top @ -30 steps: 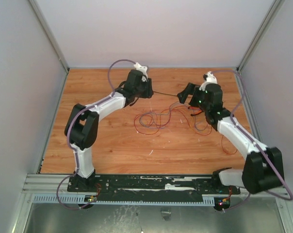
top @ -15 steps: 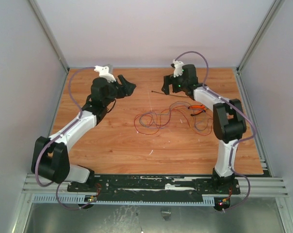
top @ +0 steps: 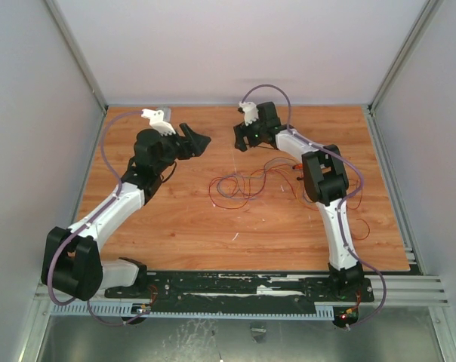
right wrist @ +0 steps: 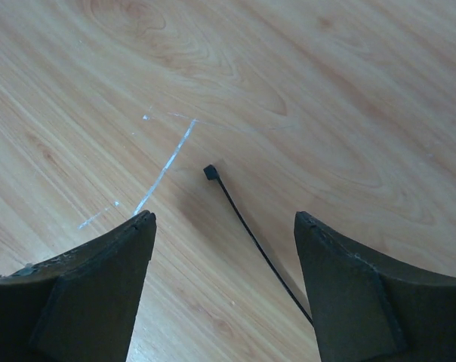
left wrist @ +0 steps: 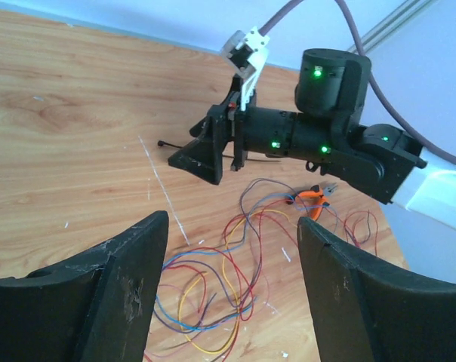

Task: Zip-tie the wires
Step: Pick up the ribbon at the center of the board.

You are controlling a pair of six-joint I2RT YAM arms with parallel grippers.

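Observation:
The wires (top: 243,185) lie in a loose red, dark, blue and yellow tangle mid-table, seen close below my left gripper (left wrist: 232,220) as wires (left wrist: 235,264). That gripper (top: 196,140) is open and empty, back left of the tangle. The zip tie (right wrist: 251,230), a thin black strip with a small head, lies flat on the wood between the open jaws of my right gripper (right wrist: 223,217), untouched. The left wrist view shows the zip tie's head (left wrist: 161,142) poking out left of the right gripper (top: 241,140), which hovers just above it.
Orange-handled pliers (left wrist: 312,197) lie among the wires to the right, beside the right arm (top: 322,177). White scratch marks (right wrist: 164,170) cross the wooden table (top: 175,219). Grey walls enclose the table on three sides.
My left gripper has opened and drawn back to the left, away from the zip tie. The right arm has swung left over the zip tie, and its jaws have narrowed a little.

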